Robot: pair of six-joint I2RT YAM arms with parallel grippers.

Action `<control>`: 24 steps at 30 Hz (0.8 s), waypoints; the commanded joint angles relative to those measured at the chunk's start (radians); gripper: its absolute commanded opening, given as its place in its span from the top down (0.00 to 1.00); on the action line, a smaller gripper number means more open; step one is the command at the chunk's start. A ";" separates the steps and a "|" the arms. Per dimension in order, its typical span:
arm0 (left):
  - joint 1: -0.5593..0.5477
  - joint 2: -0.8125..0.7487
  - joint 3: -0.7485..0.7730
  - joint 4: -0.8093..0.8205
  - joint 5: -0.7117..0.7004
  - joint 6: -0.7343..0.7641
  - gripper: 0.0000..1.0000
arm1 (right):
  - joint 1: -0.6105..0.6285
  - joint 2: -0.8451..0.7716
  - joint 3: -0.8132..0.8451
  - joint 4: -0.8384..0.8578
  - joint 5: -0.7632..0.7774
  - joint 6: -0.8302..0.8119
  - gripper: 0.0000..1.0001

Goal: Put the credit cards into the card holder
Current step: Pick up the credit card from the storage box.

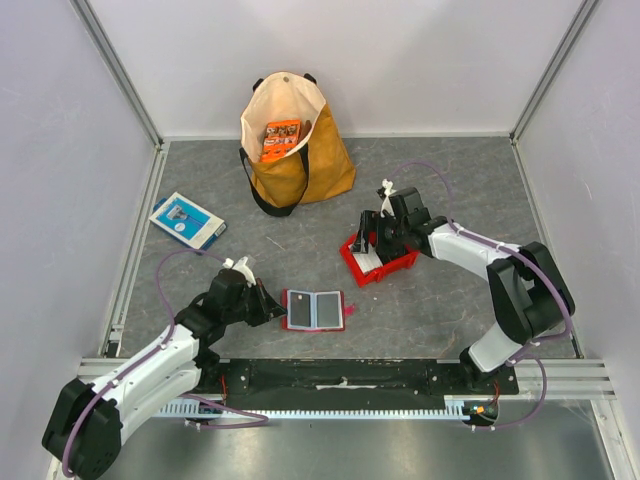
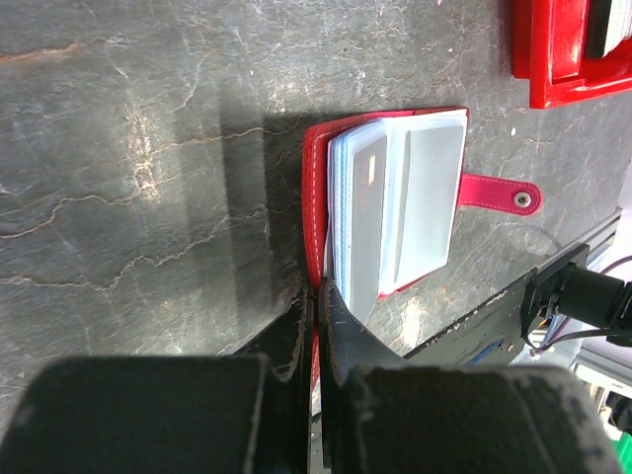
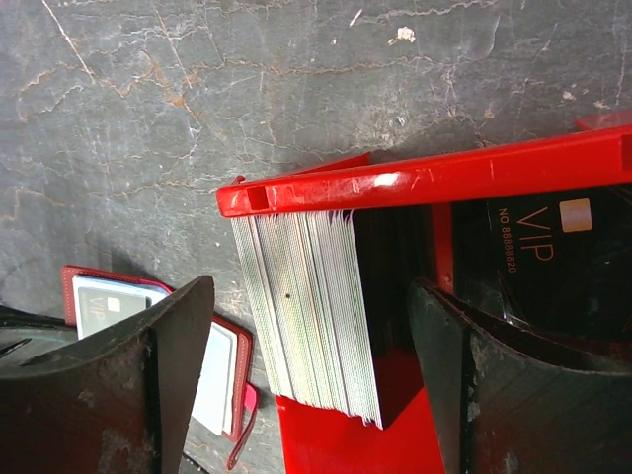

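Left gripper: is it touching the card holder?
Touching. The left wrist view shows the left gripper shut on the card holder at its red edge.

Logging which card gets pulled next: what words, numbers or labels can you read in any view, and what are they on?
"VIP": on the dark card in the red bin, right wrist view.
"NO 86858820": beside it on the same card; the digits are small and I may have misread some.
Orange packet: print too small to read.
Blue-and-white box: print too small to read.
Card holder: no readable text.
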 commanded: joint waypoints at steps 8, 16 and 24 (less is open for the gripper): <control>-0.002 0.004 0.033 0.034 0.020 -0.017 0.98 | -0.035 -0.029 0.018 0.035 -0.111 0.006 0.19; -0.002 0.002 0.029 0.038 0.020 -0.017 0.98 | -0.046 -0.029 0.011 0.034 -0.110 0.010 0.35; -0.002 0.008 0.027 0.044 0.020 -0.017 0.98 | -0.068 -0.029 -0.003 0.035 -0.114 0.012 0.57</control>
